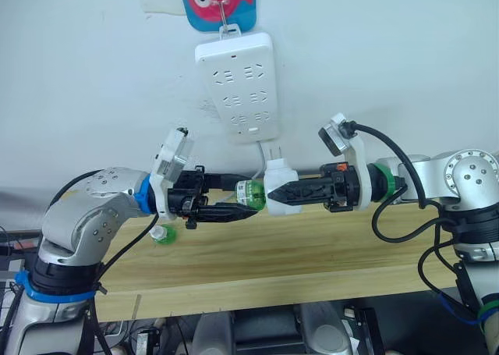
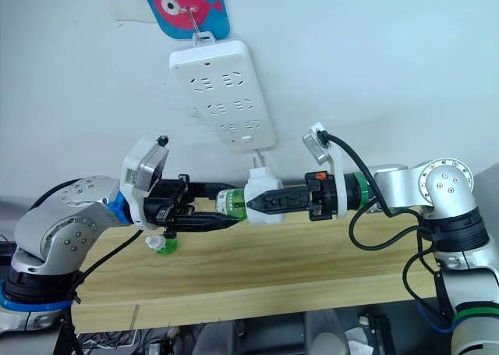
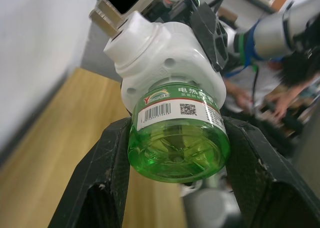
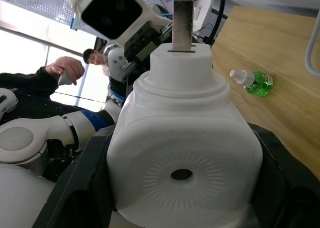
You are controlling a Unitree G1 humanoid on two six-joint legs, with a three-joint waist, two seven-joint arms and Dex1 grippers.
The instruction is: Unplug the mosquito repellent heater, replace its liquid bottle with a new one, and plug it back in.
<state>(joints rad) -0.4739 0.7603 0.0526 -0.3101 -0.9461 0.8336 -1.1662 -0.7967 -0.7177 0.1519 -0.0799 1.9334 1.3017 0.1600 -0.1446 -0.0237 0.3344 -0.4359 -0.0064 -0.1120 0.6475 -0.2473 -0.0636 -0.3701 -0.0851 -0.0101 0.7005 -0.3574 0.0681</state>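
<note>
green bottles (image 1: 250,193) (image 1: 164,234): two; heater (image 1: 278,185): one

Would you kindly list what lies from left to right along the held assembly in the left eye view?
New capped bottle standing on the wooden table → left pincer → green liquid bottle → white heater → right pincer.

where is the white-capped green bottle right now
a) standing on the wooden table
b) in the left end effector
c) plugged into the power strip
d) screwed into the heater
a: the white-capped green bottle stands upright on the wooden table, apart from both end effectors.
</note>
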